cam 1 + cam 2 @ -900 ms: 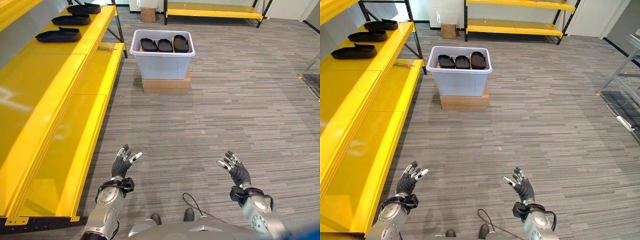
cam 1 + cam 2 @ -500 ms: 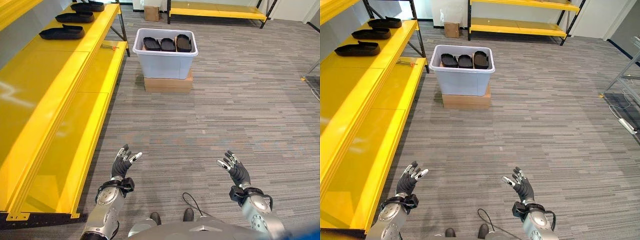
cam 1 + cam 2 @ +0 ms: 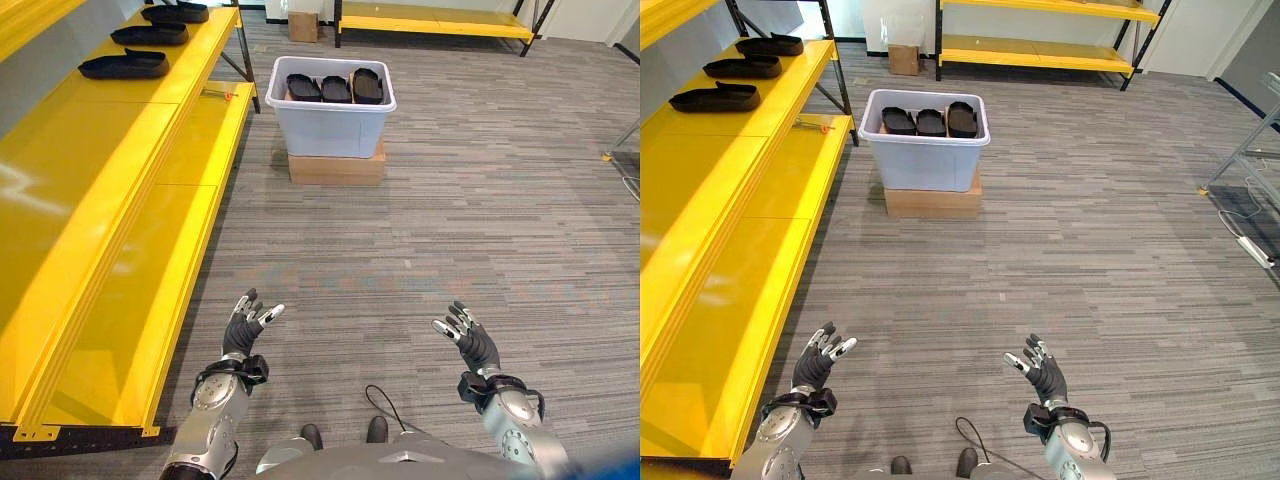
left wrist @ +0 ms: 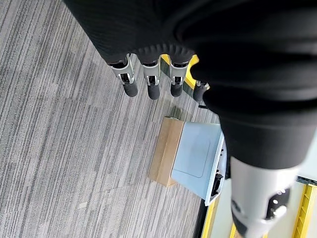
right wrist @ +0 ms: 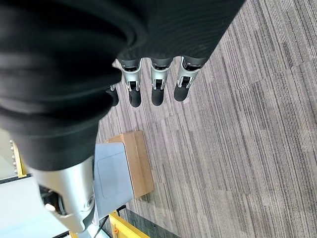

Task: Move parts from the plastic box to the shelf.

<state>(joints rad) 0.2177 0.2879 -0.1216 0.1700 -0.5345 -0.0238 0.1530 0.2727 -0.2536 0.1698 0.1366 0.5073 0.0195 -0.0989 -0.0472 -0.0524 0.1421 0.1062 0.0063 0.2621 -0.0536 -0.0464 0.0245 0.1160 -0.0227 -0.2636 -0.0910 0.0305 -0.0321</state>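
Three flat black parts (image 3: 330,88) with moulded, rounded outlines lie side by side in a pale grey plastic box (image 3: 331,130) set on a low cardboard carton (image 3: 336,167), while three more parts (image 3: 122,66) sit in a row on the glossy yellow metal shelf (image 3: 90,230) along the robot's left. The striped grey carpet floor (image 3: 440,240) lies between the box and the robot (a small brown carton (image 3: 302,26) stands beyond it). The left hand (image 3: 245,324) and the right hand (image 3: 470,340) hover low and well apart, fingers spread and relaxed, grasping nothing.

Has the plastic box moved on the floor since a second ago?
No. The plastic box still sits squarely on its cardboard box, beside the yellow shelf; the whole picture shifted together, so the camera moved.
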